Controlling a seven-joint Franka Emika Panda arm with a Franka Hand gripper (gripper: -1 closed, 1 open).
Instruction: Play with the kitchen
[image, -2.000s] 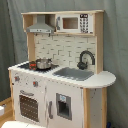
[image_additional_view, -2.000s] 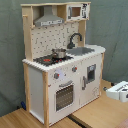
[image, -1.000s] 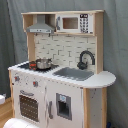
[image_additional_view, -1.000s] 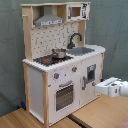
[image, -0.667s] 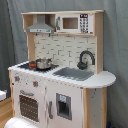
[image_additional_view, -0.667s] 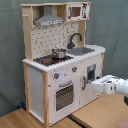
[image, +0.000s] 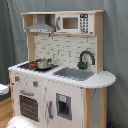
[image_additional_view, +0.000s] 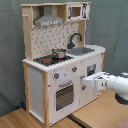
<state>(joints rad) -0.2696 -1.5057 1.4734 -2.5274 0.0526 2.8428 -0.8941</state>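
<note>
The kitchen fills most of both exterior views: a tall white and light-wood toy unit standing on a wooden tabletop against a grey curtain, its hood and small microwave on top, a tiled backsplash below them, then the counter. On the counter sit the grey sink with the black faucet behind it and, on the stovetop, a small metal pot. Below come the knobs and the windowed oven door. In the second exterior view the white arm reaches in from the second exterior view's right, and the gripper is still out in front of the cabinet, short of it, at about knob height. Nor can I tell how its pincer stands or whether it has anything in hold. This looks like the approach step, with nothing on the kitchen visibly opened. The next move probably calls for a careful closing-in on one small feature there, a door handle or a knob, and a gentle pull or turn, since the toy unit could shift if pushed hard.
</note>
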